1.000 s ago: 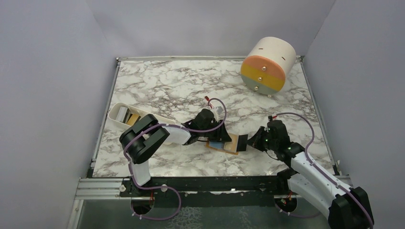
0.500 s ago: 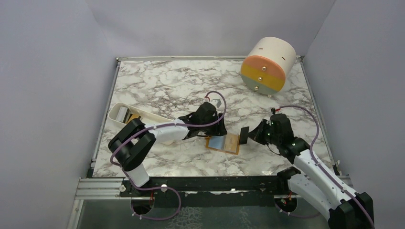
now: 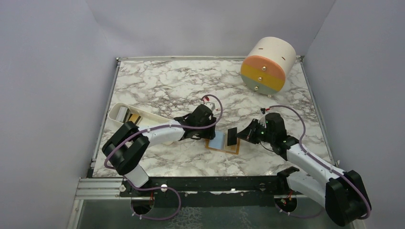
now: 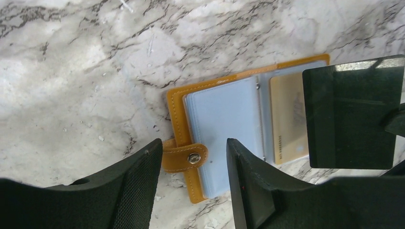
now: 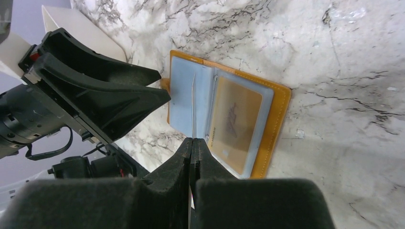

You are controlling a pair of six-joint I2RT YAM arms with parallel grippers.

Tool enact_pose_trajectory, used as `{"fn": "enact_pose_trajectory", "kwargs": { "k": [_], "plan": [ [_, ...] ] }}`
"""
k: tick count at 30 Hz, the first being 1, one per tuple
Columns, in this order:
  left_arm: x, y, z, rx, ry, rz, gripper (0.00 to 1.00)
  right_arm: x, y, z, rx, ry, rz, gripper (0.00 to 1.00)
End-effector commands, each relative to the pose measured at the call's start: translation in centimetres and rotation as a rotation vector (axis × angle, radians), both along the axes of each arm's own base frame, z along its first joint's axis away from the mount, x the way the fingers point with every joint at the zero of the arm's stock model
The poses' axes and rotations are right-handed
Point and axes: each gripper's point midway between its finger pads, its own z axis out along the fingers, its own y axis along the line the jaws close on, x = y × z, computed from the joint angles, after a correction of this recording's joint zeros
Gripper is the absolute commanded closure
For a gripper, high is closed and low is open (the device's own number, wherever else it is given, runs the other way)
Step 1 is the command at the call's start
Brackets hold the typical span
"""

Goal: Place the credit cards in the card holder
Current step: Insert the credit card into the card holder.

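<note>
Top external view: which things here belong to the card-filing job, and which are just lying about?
Belongs to the job:
- card holder, lying open
- gold card, already in a sleeve
- dark card, pinched in the right gripper
- left gripper, open at the holder's edge
- spare cards in the white tray

Lying about:
- cream-orange drum, far right corner

marble tbl (image 3: 162,86), white tray (image 3: 113,114) L, drum (image 3: 267,64) back-R

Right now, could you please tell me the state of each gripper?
Left gripper: open, holding nothing.
Right gripper: closed on a dark card.
</note>
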Motion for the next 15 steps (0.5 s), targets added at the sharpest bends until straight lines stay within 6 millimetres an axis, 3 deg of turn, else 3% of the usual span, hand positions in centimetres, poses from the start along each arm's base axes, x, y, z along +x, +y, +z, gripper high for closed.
{"fn": "enact_pose_trajectory", "kwargs": {
  "k": [1, 10, 15],
  "plan": [
    [-0.4, 1.4, -0.4, 0.034, -0.008, 0.011, 0.48, 0.2, 1.7, 0.6, 0.091, -0.021, 0.063, 0.99],
    [-1.1, 1.6, -1.5, 0.029, 0.023, 0.012, 0.57, -0.4, 2.1, -1.5, 0.108, 0.028, 0.088, 0.99],
    [-1.1, 1.7, -1.6, 0.024, 0.025, 0.015, 0.67, -0.5, 2.2, -2.4, 0.100, 0.043, 0.101, 0.99]
  ]
}}
